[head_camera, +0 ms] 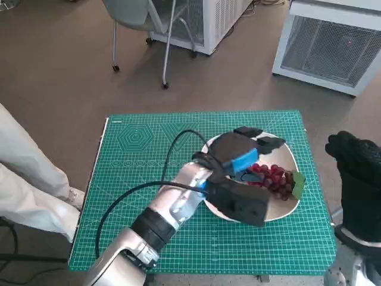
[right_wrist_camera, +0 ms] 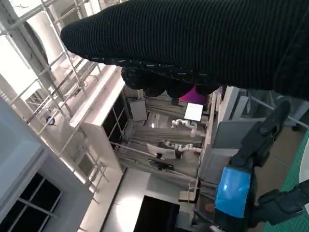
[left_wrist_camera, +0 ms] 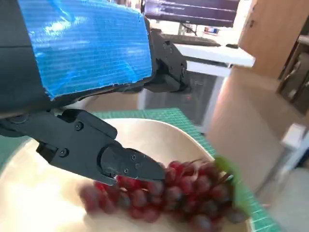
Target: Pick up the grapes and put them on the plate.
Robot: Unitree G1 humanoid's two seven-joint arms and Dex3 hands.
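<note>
The left hand hovers over the plate, fingers spread and holding nothing; in the left wrist view one black finger hangs just above the grapes, and I cannot tell whether it touches them. The grapes lie on the plate, toward its right side, a green leaf at their right end near the plate's rim. The plate sits right of centre on the green cutting mat that covers the bench; its right rim is near the mat's right edge, while the mat left of the forearm is open. A black cable loops from the left wrist out over the mat. The left forearm crosses the mat from the near left corner up to the plate, covering the plate's left part. The right hand, in its black glove, is raised off the bench's right edge, well apart from the plate; I cannot tell how its fingers lie. Chair legs and white cabinets stand on the floor beyond the far edge, and a person's pale trouser leg is at the left.
</note>
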